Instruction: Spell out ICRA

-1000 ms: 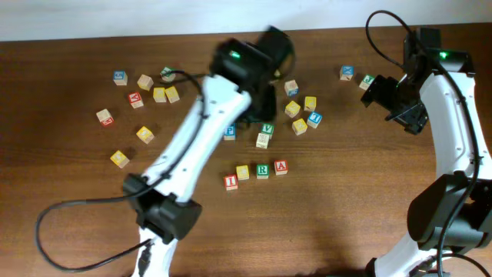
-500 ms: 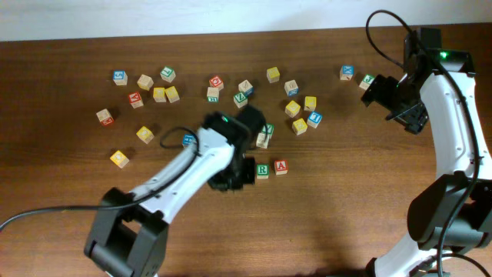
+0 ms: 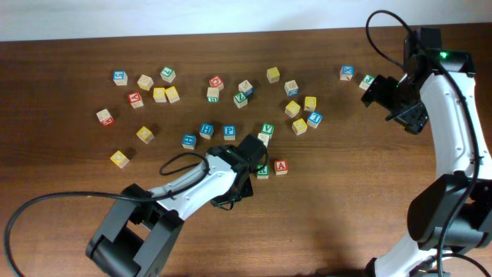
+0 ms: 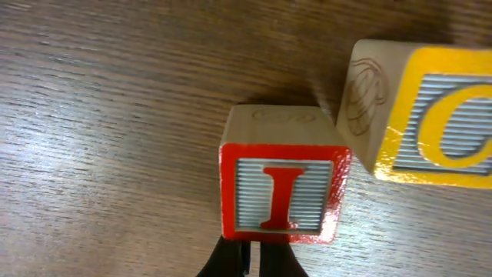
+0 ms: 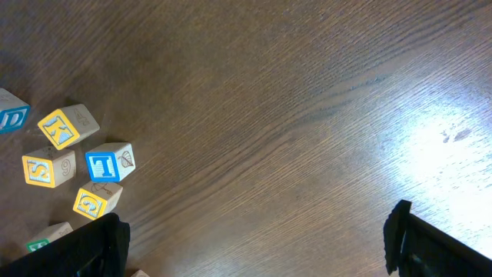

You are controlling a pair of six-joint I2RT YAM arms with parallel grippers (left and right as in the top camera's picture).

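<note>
In the left wrist view the red I cube [image 4: 280, 185] lies on the table with the yellow C cube [image 4: 430, 115] just to its right, apart by a thin gap. My left gripper [image 4: 252, 263] is shut and empty, its tips right against the I cube's near side. From overhead the left gripper [image 3: 234, 188] hides the I and C cubes. The green R cube [image 3: 263, 171] and the red A cube [image 3: 281, 166] stand side by side just right of it. My right gripper [image 3: 400, 104] is open and empty above the far right of the table [image 5: 254, 254].
Many other letter cubes are scattered across the back half of the table, among them the blue P cube [image 3: 229, 131] and a cluster at the back left [image 3: 159, 94]. Several cubes [image 5: 108, 163] show at the left of the right wrist view.
My left arm has swung from the back of the table toward the front and come down low at the row, its shut tips now at the I cube. The right arm has not moved.
</note>
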